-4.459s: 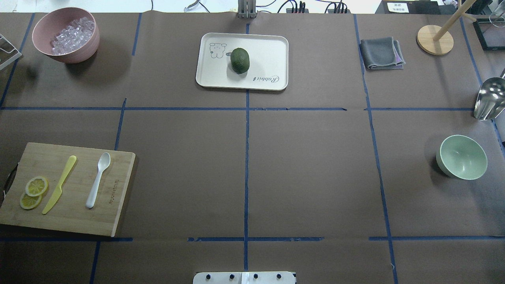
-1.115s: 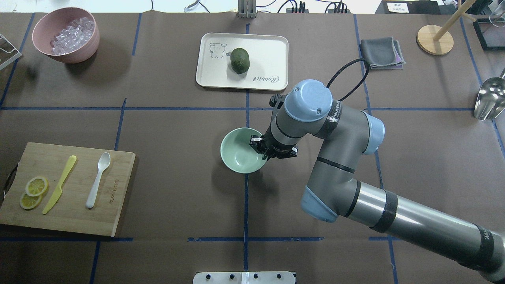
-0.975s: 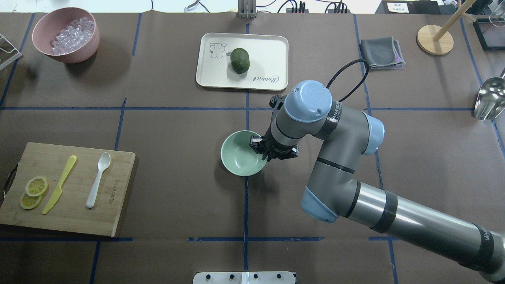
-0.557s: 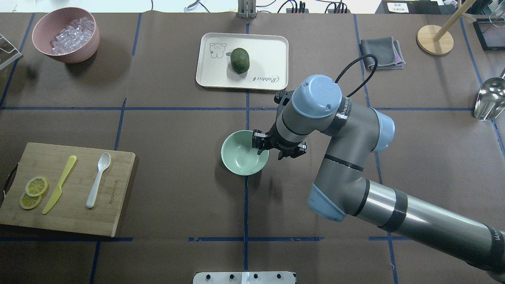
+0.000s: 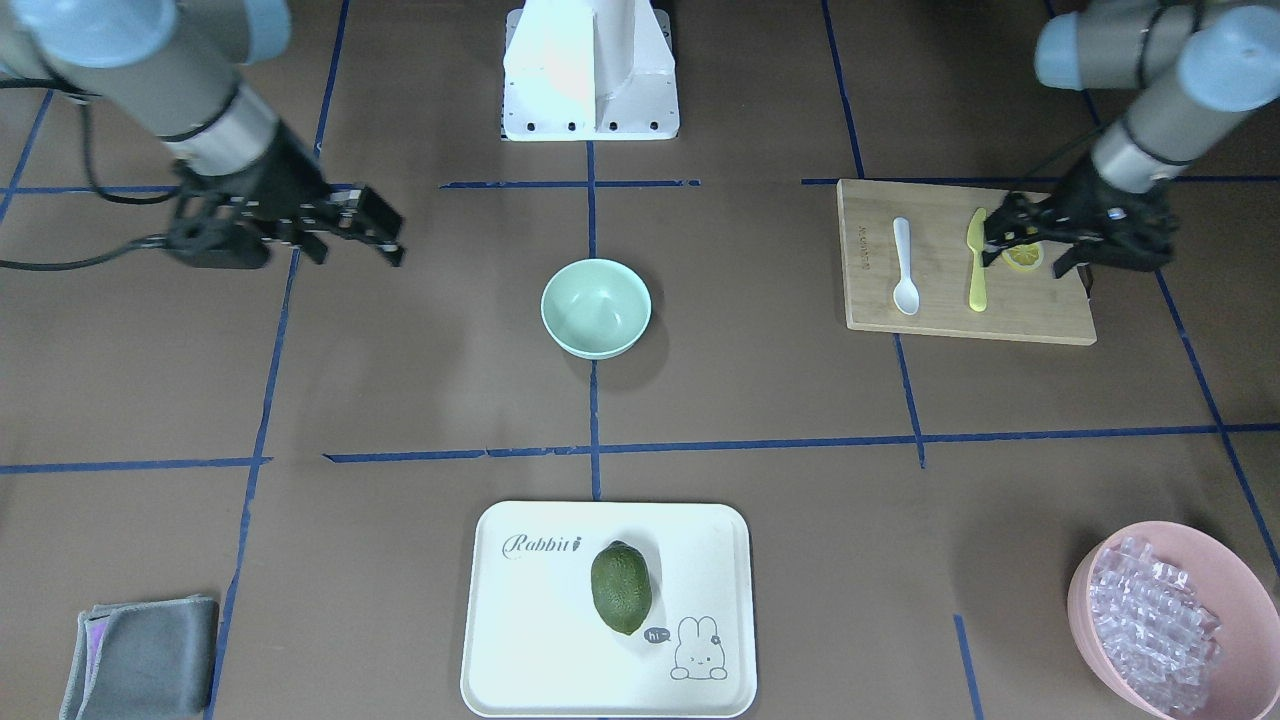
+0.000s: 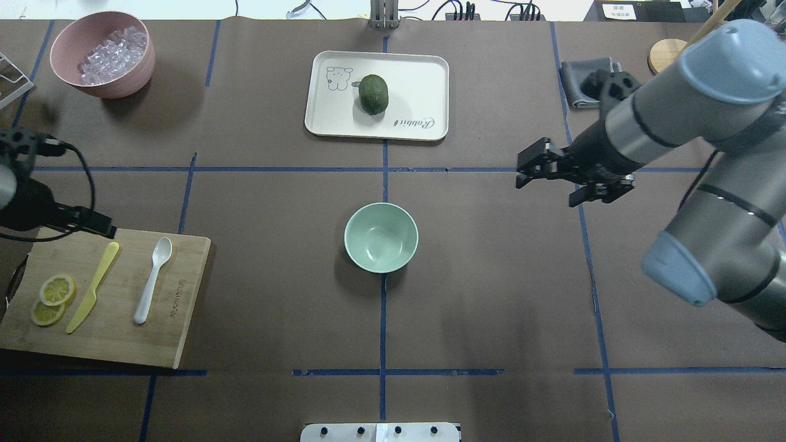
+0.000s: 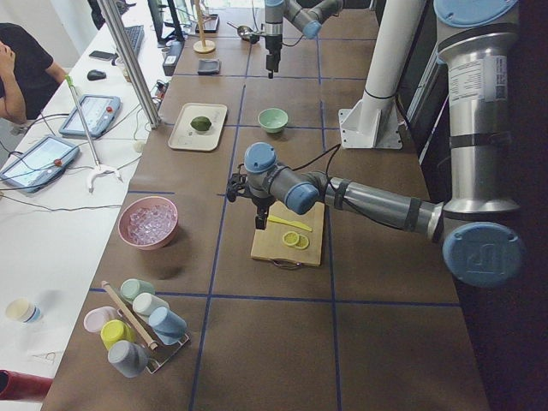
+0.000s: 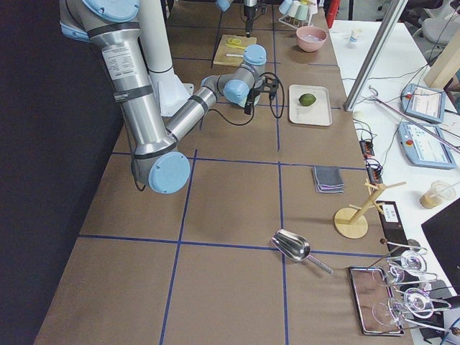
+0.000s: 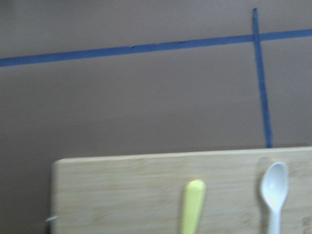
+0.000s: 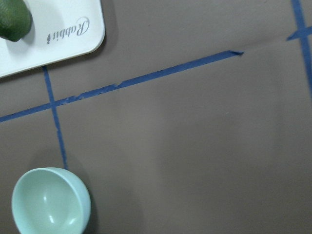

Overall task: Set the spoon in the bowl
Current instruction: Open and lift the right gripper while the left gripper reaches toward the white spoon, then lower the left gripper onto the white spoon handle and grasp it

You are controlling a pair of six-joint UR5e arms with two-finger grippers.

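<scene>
The white spoon [image 6: 153, 279] lies on the wooden cutting board [image 6: 178, 319] at the left; it also shows in the front view [image 5: 903, 268] and the left wrist view [image 9: 274, 190]. The mint-green bowl [image 6: 381, 237] stands upright and empty at the table's middle, also in the front view [image 5: 596, 307] and the right wrist view [image 10: 48, 200]. My left gripper [image 5: 1035, 245] is open above the board's far left end, beyond the lemon slices and left of the spoon. My right gripper [image 6: 552, 181] is open and empty, well to the right of the bowl.
A yellow-green knife [image 6: 92, 286] and lemon slices [image 6: 52, 298] lie on the board beside the spoon. A pink bowl of ice cubes [image 6: 101, 55] stands at the far left. A white tray [image 6: 417, 80] with a green fruit is at the far middle. A grey cloth [image 6: 583, 83] is at the far right.
My right gripper stayed open, left the bowl at the table's middle and drew back to the right. My left arm came in over the cutting board's far left end.
</scene>
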